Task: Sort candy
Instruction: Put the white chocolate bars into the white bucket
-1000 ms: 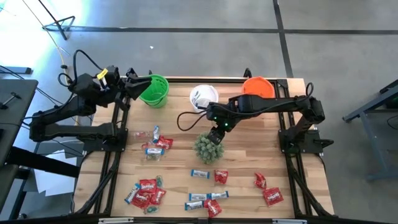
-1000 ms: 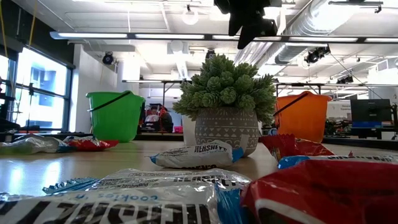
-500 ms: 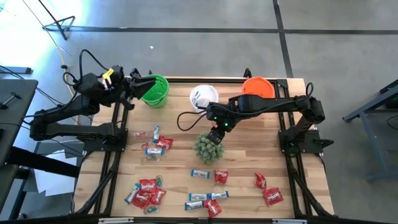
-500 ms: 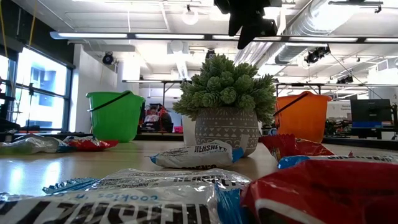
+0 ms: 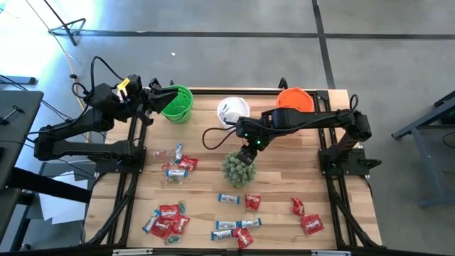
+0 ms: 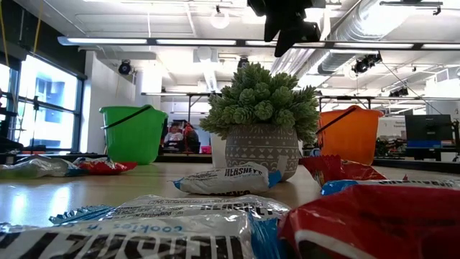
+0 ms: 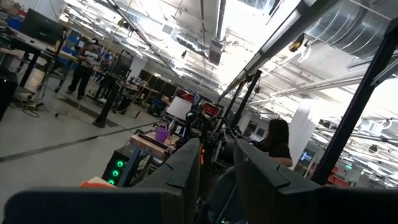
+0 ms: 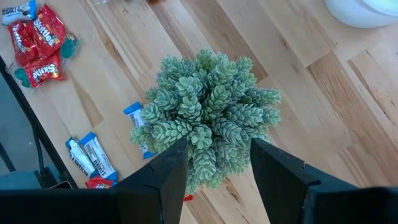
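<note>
Small wrapped candies lie scattered on the wooden table: red ones (image 5: 167,220) and blue-and-white ones (image 5: 227,198) near the front, and a mixed cluster (image 5: 178,165) toward the left. My left gripper (image 5: 158,98) hovers at the green cup's (image 5: 178,104) left rim. Its fingers (image 7: 189,168) stand a little apart with nothing visible between them, pointing out over the room. My right gripper (image 5: 245,155) is open and points down above the spiky green plant (image 8: 208,118). The low view shows this gripper (image 6: 284,29) clear of the plant's top (image 6: 262,79).
A white cup (image 5: 232,111) and an orange cup (image 5: 294,98) stand along the far edge, right of the green one. The potted plant (image 5: 239,168) sits mid-table. More red candies (image 5: 306,217) lie at the front right. Bare wood shows between plant and cups.
My left gripper has shifted slightly toward the table's right, closer to the green cup, then held still. The right arm, the plant and the candies have stayed in place.
</note>
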